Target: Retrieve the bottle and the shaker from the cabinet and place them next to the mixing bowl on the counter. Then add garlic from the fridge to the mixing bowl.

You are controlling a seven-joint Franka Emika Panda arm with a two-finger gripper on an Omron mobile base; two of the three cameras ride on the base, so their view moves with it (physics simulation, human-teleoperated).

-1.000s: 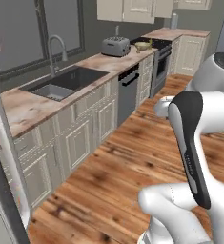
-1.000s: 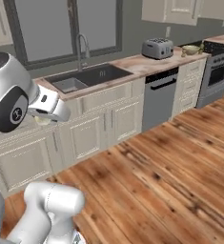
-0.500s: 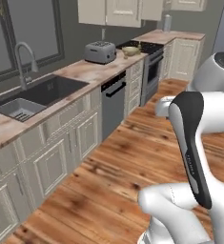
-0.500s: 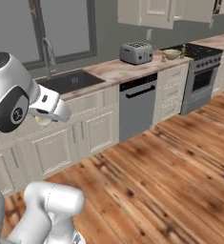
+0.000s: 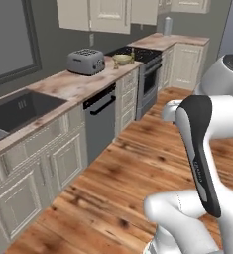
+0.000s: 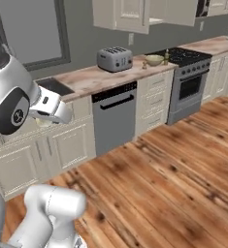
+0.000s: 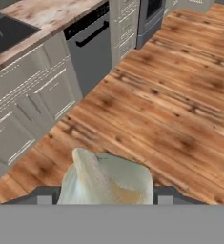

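In the hand view my gripper [image 7: 105, 196] is shut on the garlic [image 7: 104, 178], a whitish lumpy bulb between the two dark fingertips [image 7: 44, 196], held above the wooden floor. The mixing bowl [image 5: 122, 59] [image 6: 154, 59], pale olive-yellow, sits far ahead on the marbled counter [image 5: 73, 84] [image 6: 93, 77] beside the stove. The slim bottle [image 5: 133, 53] [image 6: 167, 54] stands just right of the bowl, and a small brown shaker [image 6: 144, 63] stands just left of it. Cream wall cabinets [image 5: 105, 15] [image 6: 127, 13] hang above. The fridge is out of view.
A grey toaster [image 5: 86, 61] [image 6: 114, 58] stands on the counter before the bowl. A dishwasher front [image 5: 100, 121] [image 6: 114, 118], a sink [image 5: 14, 109] and a stove with oven [image 5: 148, 79] [image 6: 186, 82] line the counter run. Wooden floor [image 7: 170, 95] spreads out beside the cabinets.
The whole scene has slid left and grown: the base has driven along the counter toward the toaster and bowl. The garlic stays in the shut gripper.
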